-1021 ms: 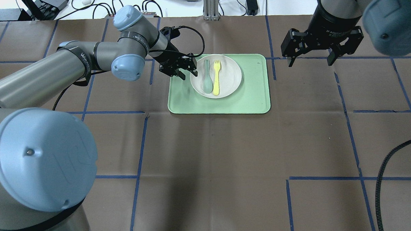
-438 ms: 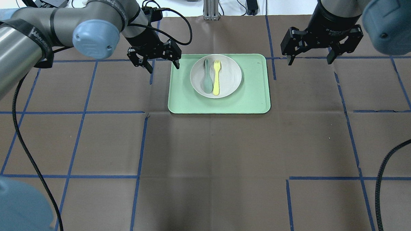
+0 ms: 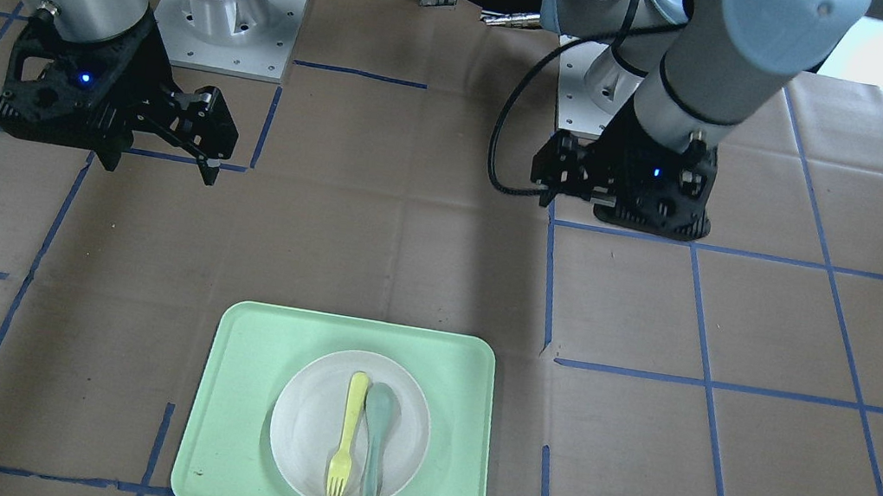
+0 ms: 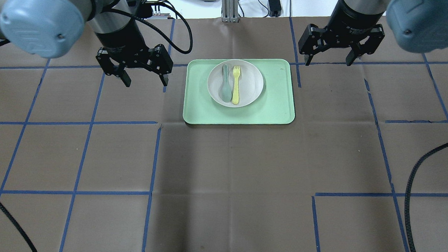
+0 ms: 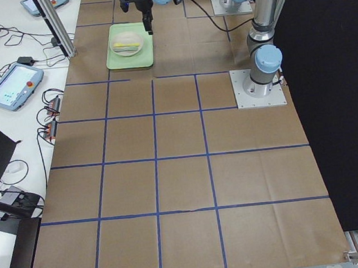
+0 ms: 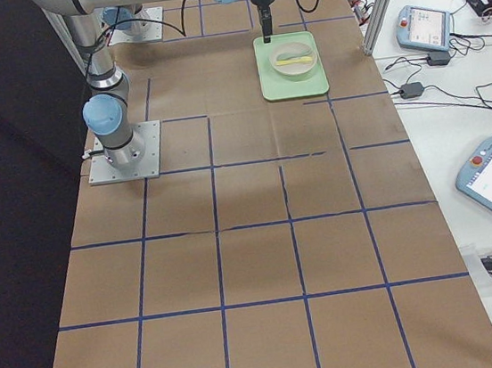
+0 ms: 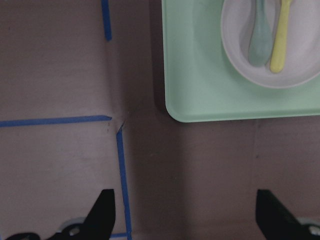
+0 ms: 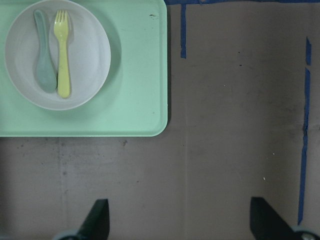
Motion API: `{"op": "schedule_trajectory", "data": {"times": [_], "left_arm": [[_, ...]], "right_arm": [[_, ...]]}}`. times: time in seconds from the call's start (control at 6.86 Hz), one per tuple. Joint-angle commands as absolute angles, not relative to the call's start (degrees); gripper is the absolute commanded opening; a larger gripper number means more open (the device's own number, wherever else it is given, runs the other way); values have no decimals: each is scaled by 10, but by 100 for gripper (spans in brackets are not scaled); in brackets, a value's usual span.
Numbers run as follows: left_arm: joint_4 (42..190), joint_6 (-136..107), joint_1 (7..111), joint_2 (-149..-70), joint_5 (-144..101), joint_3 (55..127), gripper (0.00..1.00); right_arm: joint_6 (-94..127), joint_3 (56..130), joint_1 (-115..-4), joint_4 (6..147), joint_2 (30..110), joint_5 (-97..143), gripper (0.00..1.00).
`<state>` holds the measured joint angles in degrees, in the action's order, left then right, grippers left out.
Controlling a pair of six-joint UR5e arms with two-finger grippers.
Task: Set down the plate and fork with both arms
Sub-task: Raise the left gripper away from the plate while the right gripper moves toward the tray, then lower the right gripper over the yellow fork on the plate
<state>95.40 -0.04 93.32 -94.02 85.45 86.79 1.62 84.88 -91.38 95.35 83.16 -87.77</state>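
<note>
**Left tool (image 4: pixel 146 81) backs away from the tray (image 4: pixel 273 105)**

Since a second ago the left tool has left the tray's left edge, where it sat right up against the plate's (image 4: pixel 251 80) rim. It now hangs over bare tabletop (image 4: pixel 222 178), clear of the tray on its left side. Its two black fingers are spread wide with nothing between them. In its own wrist camera the fingertips sit at the bottom corners, and only brown paper and blue tape lie between them.

The right tool (image 4: pixel 327 62) has shifted only slightly. It hovers off the tray's far right corner, also over bare tabletop, with its jaws standing wide apart and empty. From the front a blue light shows on each tool body.

Plate, fork (image 4: pixel 235 85) and spoon (image 4: pixel 225 87) lie where they lay before. The off-white plate rests flat on the light-green tray, in the tray's far half and a little left of its middle. The pale-yellow fork lies on the plate with its tines toward the tray's far edge. The grey-green spoon lies parallel just beside it, on the side nearer the left tool, bowl toward the tray's near edge. Neither tool touches the tray or anything on it.
</note>
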Motion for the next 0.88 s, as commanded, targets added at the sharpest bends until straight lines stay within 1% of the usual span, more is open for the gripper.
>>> {"op": "schedule_trajectory", "data": {"times": [0.0, 0.29, 0.58, 0.73], "left_arm": [[1048, 3, 933, -856, 859, 878, 100], [1074, 3, 930, -852, 859, 878, 100], [1065, 3, 930, -856, 889, 876, 100], [1051, 4, 930, -854, 902, 880, 100]], "right_arm": [[21, 809, -942, 960, 779, -881, 100], [64, 741, -995, 963, 702, -905, 100], [127, 666, -1036, 965, 622, -904, 100], [156, 641, -1052, 977, 585, -905, 100]]}}
